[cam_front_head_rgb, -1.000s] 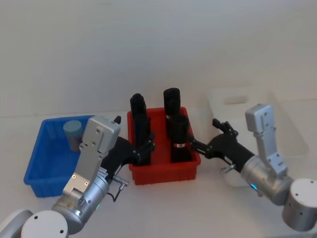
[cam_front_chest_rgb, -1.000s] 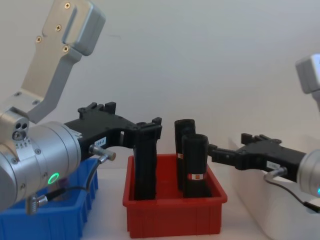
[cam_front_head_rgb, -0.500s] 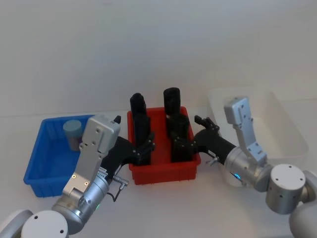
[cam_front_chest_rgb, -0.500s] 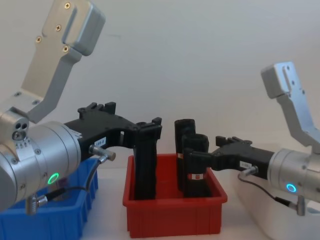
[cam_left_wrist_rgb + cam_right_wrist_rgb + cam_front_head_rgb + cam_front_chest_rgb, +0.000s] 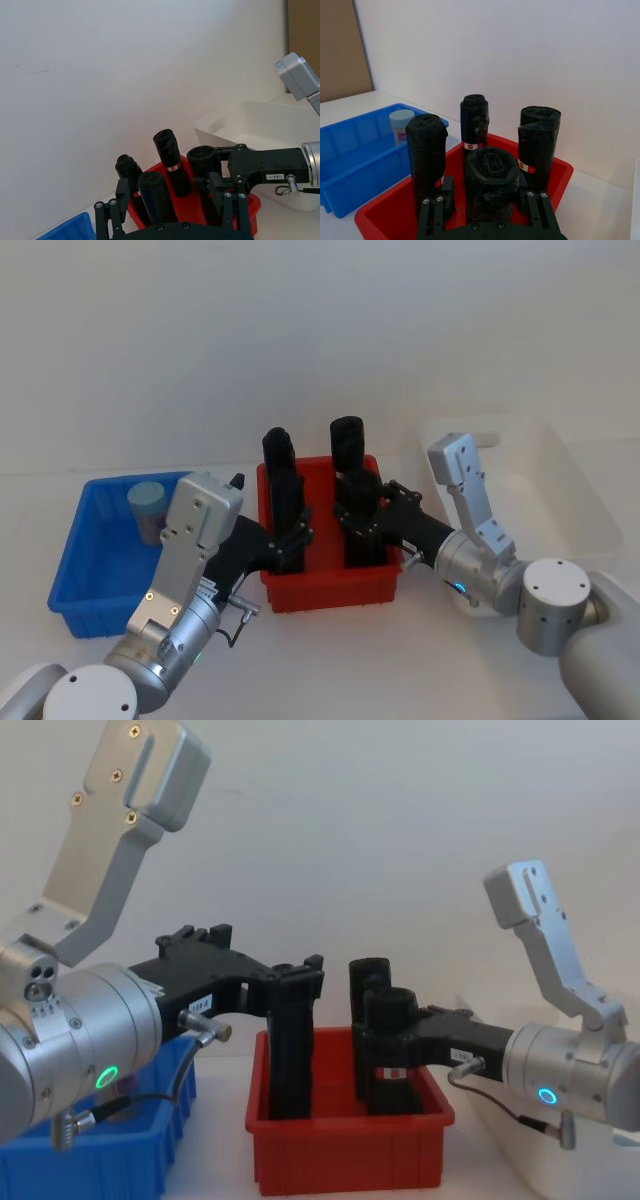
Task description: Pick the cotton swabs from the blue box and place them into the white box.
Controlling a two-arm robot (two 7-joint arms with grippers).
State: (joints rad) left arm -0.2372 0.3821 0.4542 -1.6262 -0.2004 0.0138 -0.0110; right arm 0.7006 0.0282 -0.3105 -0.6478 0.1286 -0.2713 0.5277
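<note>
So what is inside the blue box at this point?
One cotton swabs jar stands upright in the blue box, toward its far side. The left arm's claw and body cover the box's right part, so more could be hidden there.

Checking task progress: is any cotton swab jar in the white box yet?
No: the cotton swab jar stands in the blue box.

Two silver-grey metal arms with rounded cylindrical joints, each lit by a small glowing ring, green on the left, blue on the right. Black grippers, left gripper (image 5: 300,982) and right gripper (image 5: 385,1040), carry white labels, thin black cables and screwed angular brackets.
</note>
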